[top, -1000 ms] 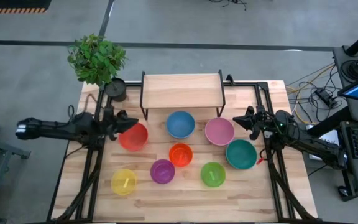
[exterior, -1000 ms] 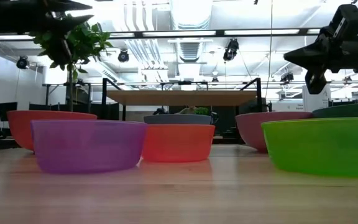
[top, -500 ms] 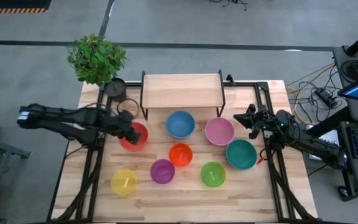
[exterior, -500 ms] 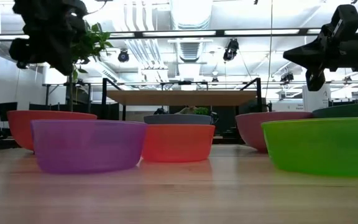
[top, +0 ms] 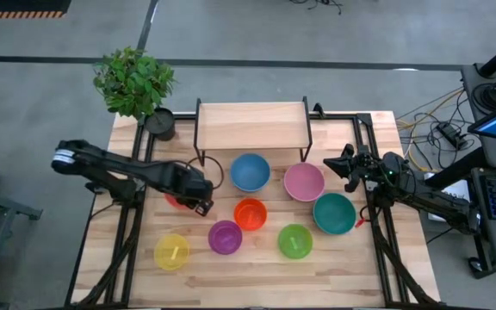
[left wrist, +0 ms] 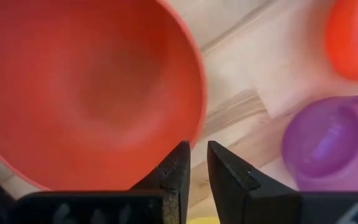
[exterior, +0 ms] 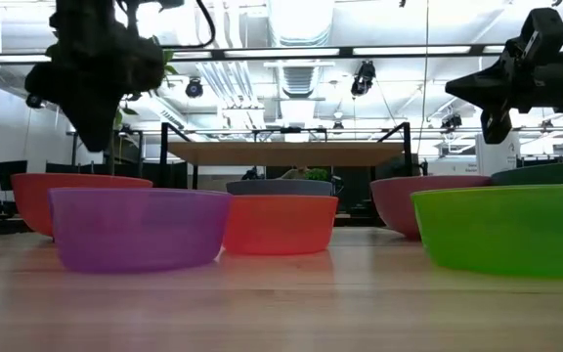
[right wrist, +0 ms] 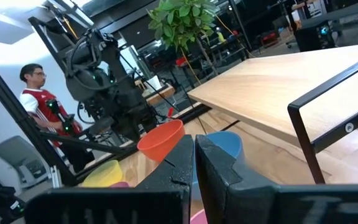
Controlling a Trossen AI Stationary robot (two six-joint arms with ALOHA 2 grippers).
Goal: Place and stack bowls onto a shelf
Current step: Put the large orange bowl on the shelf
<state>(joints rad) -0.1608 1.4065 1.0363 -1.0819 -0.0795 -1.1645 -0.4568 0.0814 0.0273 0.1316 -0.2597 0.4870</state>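
Note:
Eight bowls sit on their bases on the wooden table: red (top: 175,200), blue (top: 250,172), pink (top: 303,182), teal (top: 334,213), orange (top: 250,213), purple (top: 225,237), green (top: 294,241) and yellow (top: 171,251). The shelf (top: 252,125) stands at the far edge with nothing on it. My left gripper (top: 201,205) (left wrist: 197,163) points down over the near right rim of the red bowl (left wrist: 92,87). Its fingers are a narrow gap apart, and the low view shows the left gripper (exterior: 96,132) above the rim. My right gripper (top: 344,165) (right wrist: 194,149) hovers shut, right of the pink bowl.
A dark plant pot (top: 159,123) with a leafy plant (top: 133,80) stands at the table's far left corner, beside the shelf. The black arm frames run along both table sides. Bare wood lies along the near edge. A person (right wrist: 39,93) stands beyond the table.
My left arm has swung from the left of the red bowl toward the table's right and near side. Its gripper has tipped from level to pointing down and now stands over the bowl's near right rim. The bowls have not moved.

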